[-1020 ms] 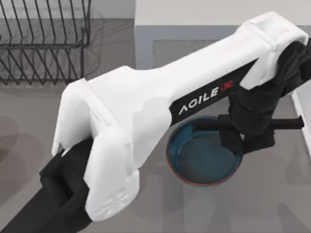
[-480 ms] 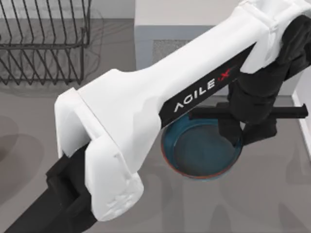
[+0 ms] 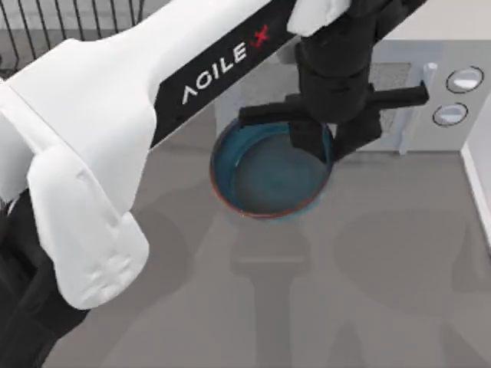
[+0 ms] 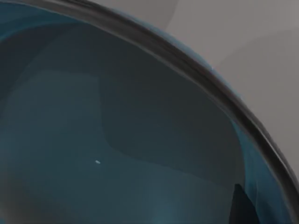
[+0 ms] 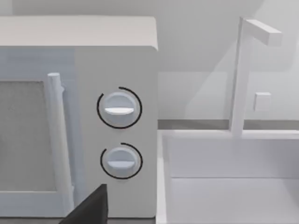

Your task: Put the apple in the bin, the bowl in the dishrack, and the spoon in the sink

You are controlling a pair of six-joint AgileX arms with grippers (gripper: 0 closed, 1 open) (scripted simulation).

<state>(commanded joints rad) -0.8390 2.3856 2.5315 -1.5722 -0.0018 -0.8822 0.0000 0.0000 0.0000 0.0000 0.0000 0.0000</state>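
Note:
My left gripper [image 3: 318, 142] is shut on the right-hand rim of the teal-blue bowl [image 3: 265, 176], which hangs above the grey counter in front of the microwave. The left wrist view looks straight into the bowl [image 4: 117, 140], with its dark rim curving across. Thin black rods of the dishrack [image 3: 69, 17] show at the back left, partly behind my white left arm. The white sink [image 5: 229, 191] lies beside the microwave in the right wrist view. My right gripper [image 5: 88, 207] is a dark tip at that view's edge. The apple, the spoon and the bin are out of view.
A white microwave [image 3: 453, 96] with two round knobs [image 5: 119, 108] stands at the back right, close to the held bowl. A white faucet [image 5: 243, 74] rises behind the sink. Open grey counter [image 3: 307, 307] spreads in front of the bowl.
My left arm has carried the bowl up off the counter and toward the back left, nearer the dishrack. The gripper has stayed on the same part of the rim.

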